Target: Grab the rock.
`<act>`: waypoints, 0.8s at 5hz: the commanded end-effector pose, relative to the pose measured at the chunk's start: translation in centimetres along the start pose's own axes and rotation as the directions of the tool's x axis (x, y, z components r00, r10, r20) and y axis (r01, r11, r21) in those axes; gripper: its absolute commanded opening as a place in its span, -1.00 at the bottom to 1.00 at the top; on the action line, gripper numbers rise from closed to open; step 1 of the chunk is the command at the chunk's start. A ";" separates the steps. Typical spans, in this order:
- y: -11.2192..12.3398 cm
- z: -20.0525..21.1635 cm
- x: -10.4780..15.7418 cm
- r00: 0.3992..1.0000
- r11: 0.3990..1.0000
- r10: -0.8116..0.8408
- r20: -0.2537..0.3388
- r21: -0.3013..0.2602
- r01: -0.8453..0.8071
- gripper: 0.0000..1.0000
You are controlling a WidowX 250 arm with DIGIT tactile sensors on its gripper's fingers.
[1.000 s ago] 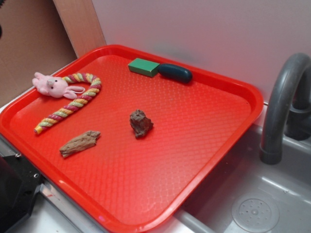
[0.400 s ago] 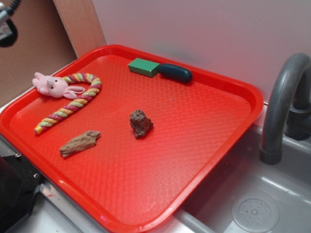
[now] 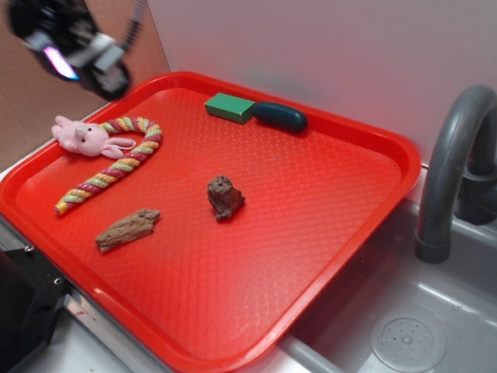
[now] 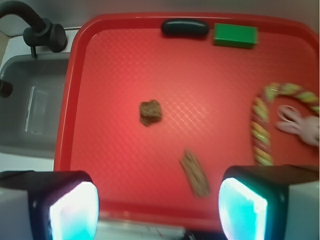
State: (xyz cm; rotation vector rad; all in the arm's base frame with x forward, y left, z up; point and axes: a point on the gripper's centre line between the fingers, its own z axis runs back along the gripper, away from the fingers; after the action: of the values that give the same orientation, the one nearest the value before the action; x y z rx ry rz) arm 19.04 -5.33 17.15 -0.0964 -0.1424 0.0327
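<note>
while the tool (image 4: 157,210) hangs wide and empty, the lumpy, rough brown rock (image 3: 224,197) sits mid-tray on dimpled red plastic (image 3: 311,233).

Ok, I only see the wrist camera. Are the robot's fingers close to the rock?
Observer: No. The fingers hang high over the tray's corner, beyond the pink bunny and far from the rock.
Operator: Is the rock flat like the wood?
Observer: No. It stands up lumpy, taller than the wood piece, which lies flat.
Operator: What's in the sink?
Observer: A round drain, in front of the faucet.
</note>
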 end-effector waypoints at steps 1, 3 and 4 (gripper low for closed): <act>-2.4 -6.5 3.2 0.999 0.999 -0.047 -0.021 0.019 0.048 1.00; -2.1 -12.0 3.9 0.989 0.986 -0.118 -0.093 0.103 0.128 1.00; -0.4 -13.8 4.1 0.985 0.973 -0.123 -0.123 0.181 0.144 1.00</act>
State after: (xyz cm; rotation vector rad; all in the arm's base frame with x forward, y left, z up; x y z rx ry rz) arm 24.62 -6.87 3.23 0.1106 0.0110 -0.1030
